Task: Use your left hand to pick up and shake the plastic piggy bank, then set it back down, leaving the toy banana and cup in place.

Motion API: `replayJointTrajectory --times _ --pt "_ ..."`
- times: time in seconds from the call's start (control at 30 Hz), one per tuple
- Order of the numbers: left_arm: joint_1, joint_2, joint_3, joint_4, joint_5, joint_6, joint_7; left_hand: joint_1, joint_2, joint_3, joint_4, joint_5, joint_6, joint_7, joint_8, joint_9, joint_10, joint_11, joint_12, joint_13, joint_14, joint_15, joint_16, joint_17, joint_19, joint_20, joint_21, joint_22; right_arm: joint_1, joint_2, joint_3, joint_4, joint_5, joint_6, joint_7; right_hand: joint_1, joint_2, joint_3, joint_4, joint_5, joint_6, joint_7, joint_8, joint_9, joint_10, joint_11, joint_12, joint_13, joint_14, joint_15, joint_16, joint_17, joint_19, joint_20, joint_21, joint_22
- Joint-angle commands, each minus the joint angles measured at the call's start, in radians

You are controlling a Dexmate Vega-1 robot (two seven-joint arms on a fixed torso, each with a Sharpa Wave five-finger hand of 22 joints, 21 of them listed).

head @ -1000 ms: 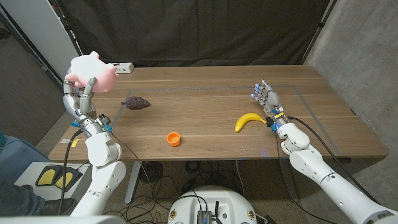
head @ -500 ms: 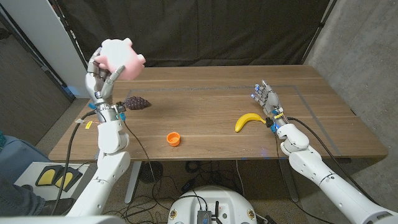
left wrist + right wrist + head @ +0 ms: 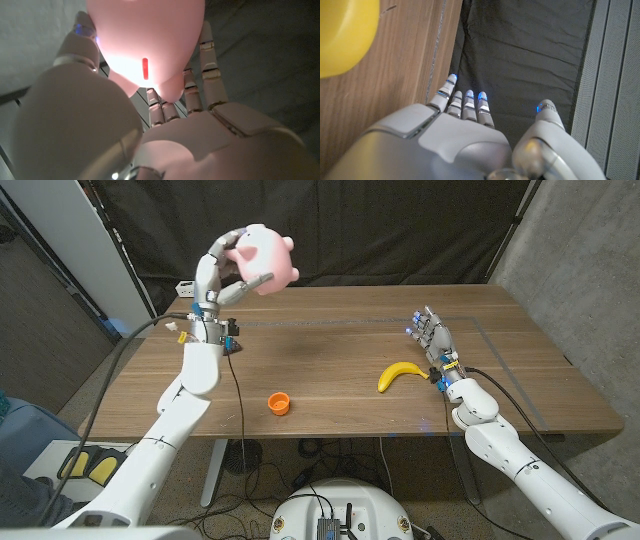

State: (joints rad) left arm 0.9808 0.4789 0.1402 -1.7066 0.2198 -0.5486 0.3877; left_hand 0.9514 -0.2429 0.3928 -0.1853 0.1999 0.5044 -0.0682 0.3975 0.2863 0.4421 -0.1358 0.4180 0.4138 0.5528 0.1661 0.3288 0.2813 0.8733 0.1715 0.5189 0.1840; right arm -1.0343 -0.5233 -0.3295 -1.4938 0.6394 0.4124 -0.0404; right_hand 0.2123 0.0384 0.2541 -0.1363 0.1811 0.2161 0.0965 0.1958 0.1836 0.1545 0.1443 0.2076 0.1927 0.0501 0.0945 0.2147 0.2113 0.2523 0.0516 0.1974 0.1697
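Risk: my left hand [image 3: 222, 268] fingers clamp piggy bank [image 3: 265, 259] high above surface; hard shake could fling it. Right hand [image 3: 432, 340] spread, idle.

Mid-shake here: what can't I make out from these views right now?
- Pine cone: partly hidden in the head view; left wrist covers all but its tip.
- Piggy bank face: left wrist view sees one glowing side and slot.
- Toy banana: cut by the right wrist picture's edge.
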Motion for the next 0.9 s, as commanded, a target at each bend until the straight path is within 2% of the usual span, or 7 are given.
replayJointTrajectory --times 0.03,0.17,0.3,0.9 --pt "-0.118 0.212 0.228 -0.184 0.576 0.512 -0.241 0.331 0.381 0.122 0.012 0.005 0.193 0.148 0.007 0.014 0.221 0.134 0.006 0.123 0.226 -0.224 0.001 0.004 -0.026 -0.144 0.004 0.004 0.000 0.003 0.006 -0.008 -0.011 0.017 -0.009 0.012 0.001 -0.003 -0.003 -0.001 0.011 0.000 0.007 0.006 0.013 0.002 0.004 0.002 0.003 0.000 0.005 0.001 0.010 -0.002 0.008 0.004" --pt "-0.150 0.249 0.278 -0.198 0.566 0.560 -0.294 0.330 0.380 0.121 0.013 0.005 0.196 0.146 0.006 0.013 0.225 0.133 0.006 0.123 0.225 -0.224 0.001 0.004 -0.028 -0.144 0.005 0.004 -0.001 0.006 0.006 -0.008 -0.009 0.017 -0.011 0.012 0.001 -0.003 -0.003 -0.001 0.012 0.000 0.007 0.006 0.014 0.002 0.004 0.001 0.003 0.002 0.004 0.001 0.010 -0.003 0.007 0.004" --pt "-0.168 0.272 0.305 -0.197 0.538 0.578 -0.293 0.330 0.379 0.120 0.014 0.004 0.196 0.145 0.005 0.012 0.224 0.134 0.004 0.123 0.223 -0.225 -0.001 0.004 -0.032 -0.143 0.004 0.004 -0.002 0.003 0.007 -0.011 -0.012 0.013 -0.014 0.013 0.001 -0.003 -0.003 -0.001 0.012 -0.001 0.007 0.006 0.013 0.004 0.003 0.001 0.003 0.004 0.004 0.001 0.010 -0.003 0.007 0.004" --pt "-0.180 0.331 0.330 -0.186 0.385 0.550 -0.220 0.328 0.379 0.119 0.016 0.004 0.202 0.149 0.000 0.009 0.231 0.136 0.001 0.125 0.225 -0.220 -0.003 0.004 -0.035 -0.142 0.009 0.004 -0.003 0.001 0.004 -0.016 -0.010 0.000 -0.016 0.014 0.002 -0.004 -0.003 -0.001 0.011 0.000 0.005 0.006 0.012 0.002 0.001 0.001 0.003 0.006 0.003 0.001 0.008 0.000 0.004 0.004"
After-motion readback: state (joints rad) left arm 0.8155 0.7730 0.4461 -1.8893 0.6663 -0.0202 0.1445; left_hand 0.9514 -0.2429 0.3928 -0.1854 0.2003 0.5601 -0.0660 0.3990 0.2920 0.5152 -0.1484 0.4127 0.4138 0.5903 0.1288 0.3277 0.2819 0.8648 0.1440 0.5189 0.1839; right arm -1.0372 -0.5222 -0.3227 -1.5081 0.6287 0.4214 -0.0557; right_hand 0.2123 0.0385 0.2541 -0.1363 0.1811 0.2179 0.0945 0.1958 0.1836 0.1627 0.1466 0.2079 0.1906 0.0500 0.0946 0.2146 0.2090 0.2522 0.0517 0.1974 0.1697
